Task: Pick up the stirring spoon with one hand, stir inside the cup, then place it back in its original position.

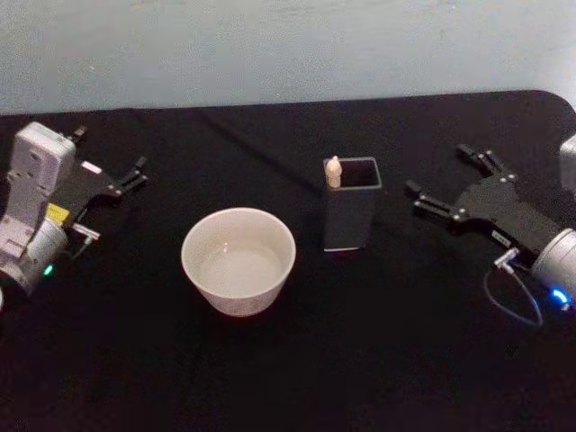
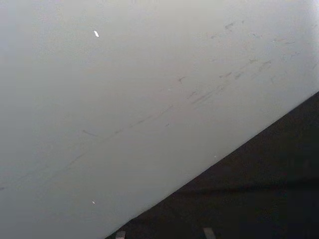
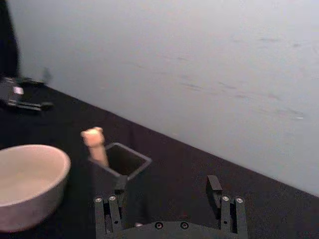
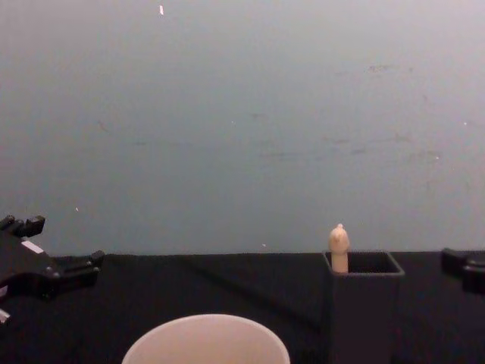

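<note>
To the right of the holder (image 1: 351,220), my right gripper (image 1: 438,171) sits empty with fingers spread; my left gripper (image 1: 108,155), also spread, is parked far left. The stirring spoon (image 1: 333,171) stands in the holder's near left corner with only its knobbed tip above the rim. I judge a low pinch could catch the thin wall and topple the holder toward the cup (image 1: 238,261).

Left gripper (image 1: 137,174): blk, grey boxy wrist w/ yellow sticker, green LED. Right gripper (image 1: 438,171): blk, silver wrist, blue LED, thin looped cable, screws at finger bases.
</note>
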Robot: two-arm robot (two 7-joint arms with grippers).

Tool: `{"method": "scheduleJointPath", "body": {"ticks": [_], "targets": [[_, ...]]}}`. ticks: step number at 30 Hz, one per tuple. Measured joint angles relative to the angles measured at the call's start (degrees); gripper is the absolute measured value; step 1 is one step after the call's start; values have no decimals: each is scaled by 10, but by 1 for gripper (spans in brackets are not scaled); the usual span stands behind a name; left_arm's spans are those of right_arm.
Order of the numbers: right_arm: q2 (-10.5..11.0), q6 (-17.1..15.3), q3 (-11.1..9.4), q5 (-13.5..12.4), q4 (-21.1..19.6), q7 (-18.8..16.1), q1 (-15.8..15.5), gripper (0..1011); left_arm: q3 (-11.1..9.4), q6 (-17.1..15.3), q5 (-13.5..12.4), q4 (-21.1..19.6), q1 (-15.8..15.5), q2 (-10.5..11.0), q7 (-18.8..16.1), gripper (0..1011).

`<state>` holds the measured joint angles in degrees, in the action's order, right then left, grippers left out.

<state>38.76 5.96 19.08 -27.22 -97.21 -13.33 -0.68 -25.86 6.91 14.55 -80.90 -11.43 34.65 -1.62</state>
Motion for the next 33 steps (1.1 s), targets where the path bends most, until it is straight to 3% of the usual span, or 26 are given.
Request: {"method": "scheduleJointPath", "body": {"ticks": [4, 10, 33], "targets": [[-1, -6, 0, -17, -9, -29, -5, 1002, 0, 0, 0, 0, 0, 0, 0, 1001], [-19, -20, 16, -21, -1, -62, 8, 1002, 0, 0, 0, 0, 0, 0, 0, 1001], [-103, -30, 60, 51, 81, -112, 97, 1002, 0, 0, 0, 0, 0, 0, 0, 1001]]}}
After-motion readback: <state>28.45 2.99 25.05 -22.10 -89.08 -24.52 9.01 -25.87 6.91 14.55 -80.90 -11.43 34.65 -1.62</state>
